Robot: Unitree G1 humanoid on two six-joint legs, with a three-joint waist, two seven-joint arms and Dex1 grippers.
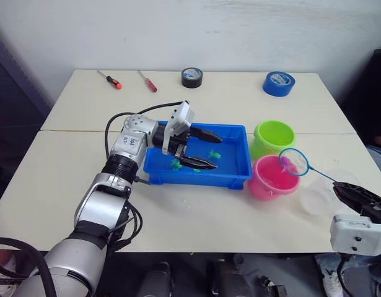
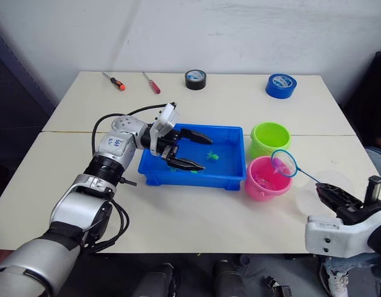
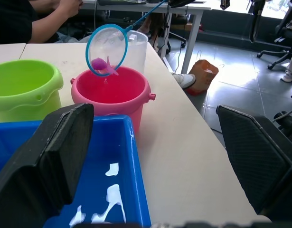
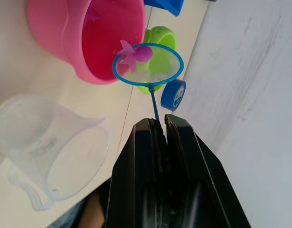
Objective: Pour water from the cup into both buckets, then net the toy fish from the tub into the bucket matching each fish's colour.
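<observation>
My right gripper (image 1: 339, 188) is shut on the thin handle of the net (image 1: 294, 162). The blue hoop hangs over the pink bucket (image 1: 272, 184) with a pink toy fish (image 4: 137, 53) lying in its mesh. The lime green bucket (image 1: 274, 135) stands just behind the pink one. My left gripper (image 1: 205, 148) hovers open and empty over the blue tub (image 1: 202, 179), where small green fish (image 1: 215, 154) lie. The clear cup (image 1: 319, 197) stands on the table to the right of the pink bucket, close to my right gripper.
Two screwdrivers (image 1: 147, 81), a black tape roll (image 1: 191, 77) and a blue tape roll (image 1: 279, 83) lie along the far edge of the table. A person's arm (image 3: 46, 19) shows beyond the table in the left wrist view.
</observation>
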